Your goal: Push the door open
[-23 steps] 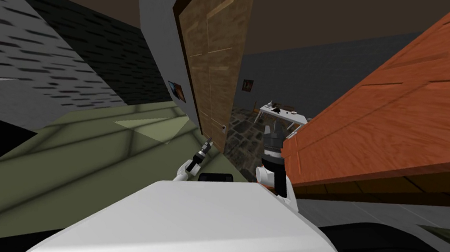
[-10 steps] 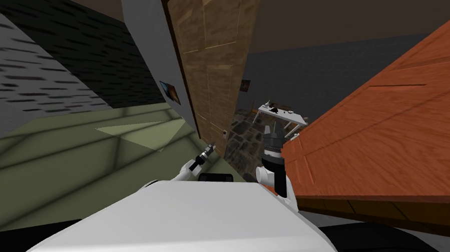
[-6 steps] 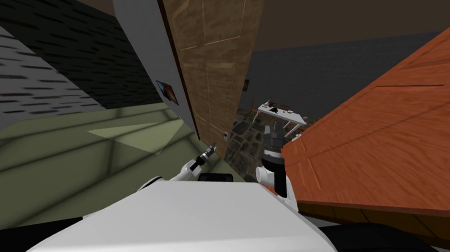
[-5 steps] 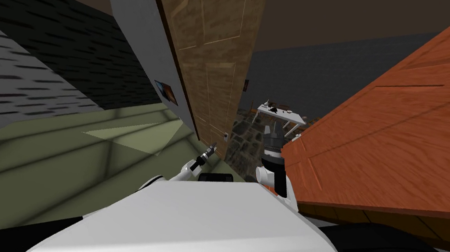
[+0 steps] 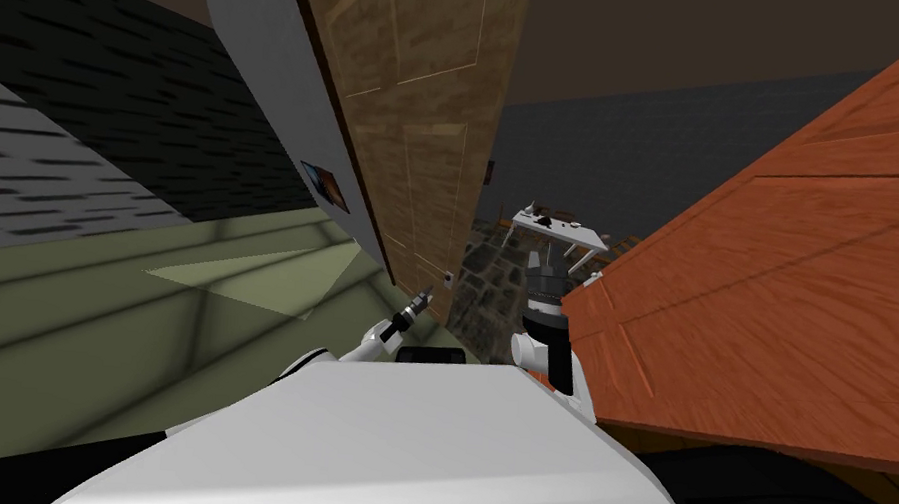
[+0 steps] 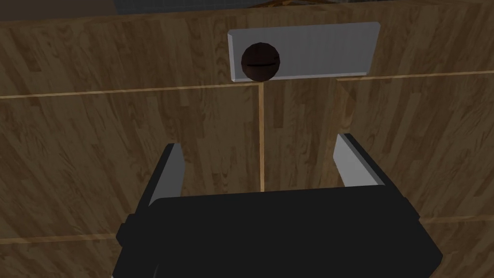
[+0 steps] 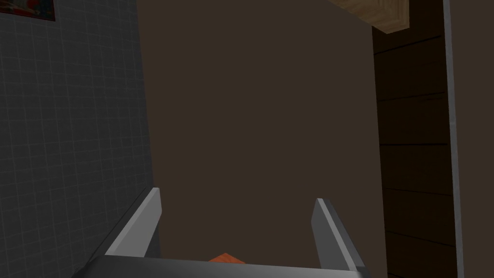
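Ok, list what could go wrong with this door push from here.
1. The left gripper is open, its thin fingers aimed at the door; they could skid along the flat wood instead of pushing.
2. The knob sits just beyond the fingertips; a slide that way could snag on it.
3. The right gripper stands close beside the orange panel; moving forward through the narrow gap might clip it.
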Available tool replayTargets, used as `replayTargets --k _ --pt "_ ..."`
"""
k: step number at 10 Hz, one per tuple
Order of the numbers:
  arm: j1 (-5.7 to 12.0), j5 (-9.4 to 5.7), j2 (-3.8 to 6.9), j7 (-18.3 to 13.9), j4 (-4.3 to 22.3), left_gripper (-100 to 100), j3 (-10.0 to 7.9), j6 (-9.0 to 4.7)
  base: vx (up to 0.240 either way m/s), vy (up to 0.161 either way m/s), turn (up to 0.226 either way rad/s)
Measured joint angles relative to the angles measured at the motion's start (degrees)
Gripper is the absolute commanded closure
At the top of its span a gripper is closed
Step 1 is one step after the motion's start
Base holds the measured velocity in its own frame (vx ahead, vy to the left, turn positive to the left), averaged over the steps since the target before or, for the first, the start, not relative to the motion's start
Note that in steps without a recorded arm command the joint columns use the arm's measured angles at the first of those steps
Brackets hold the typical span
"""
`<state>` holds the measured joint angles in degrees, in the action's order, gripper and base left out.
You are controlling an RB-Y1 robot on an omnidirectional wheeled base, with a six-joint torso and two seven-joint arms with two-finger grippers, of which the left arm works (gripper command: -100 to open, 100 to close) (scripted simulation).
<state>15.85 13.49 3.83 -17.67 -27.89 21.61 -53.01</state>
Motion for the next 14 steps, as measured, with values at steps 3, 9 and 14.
replayTargets --k 3,9,14 --pt "-0.09 -0.27 -0.37 0.70 0.40 -100 -0.43 -0.05 0.179 -0.131 -0.042" --pt "-0.28 -0.63 -1.53 1.71 1.08 100 -1.01 -0.18 0.104 -0.054 -0.016" --pt "-0.34 -0.62 -1.48 1.70 1.17 100 -1.00 -0.02 0.006 -0.007 0.005"
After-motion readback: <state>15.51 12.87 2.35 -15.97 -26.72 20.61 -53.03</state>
